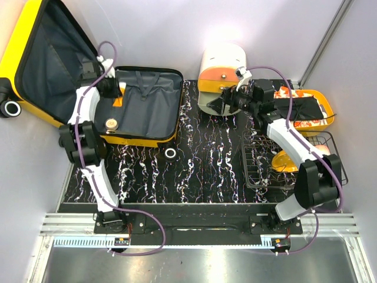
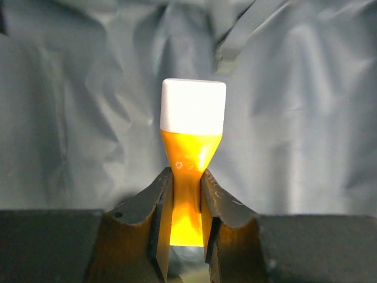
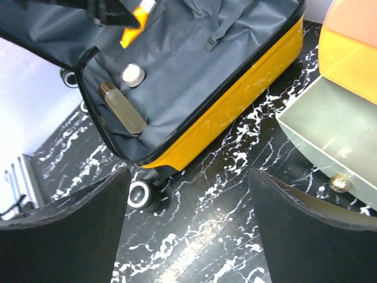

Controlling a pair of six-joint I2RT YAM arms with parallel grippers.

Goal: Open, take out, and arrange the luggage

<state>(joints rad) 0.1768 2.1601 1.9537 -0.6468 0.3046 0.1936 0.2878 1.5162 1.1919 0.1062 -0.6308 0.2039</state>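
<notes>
The yellow luggage (image 1: 144, 140) lies open at the table's far left, with its lid (image 1: 35, 35) raised against the wall. My left gripper (image 1: 112, 89) reaches into the grey-lined shell (image 2: 70, 118). It is shut on an orange tube (image 2: 191, 153) with a white cap (image 2: 193, 105), and both fingers press the tube's flat end. A small round jar (image 3: 133, 74) and a frosted bottle (image 3: 122, 109) lie on the lining near the luggage's corner. My right gripper (image 3: 188, 177) hangs open and empty over the marbled table, right of the luggage (image 3: 235, 100).
A cream-and-orange drawer box (image 1: 221, 71) stands at the back centre, its pale drawer with a gold knob (image 3: 337, 181) close to my right fingers. A black wire rack (image 1: 265, 162) sits on the right. A yellow basket (image 1: 323, 121) holds items behind it. A luggage wheel (image 1: 170, 153) sticks out.
</notes>
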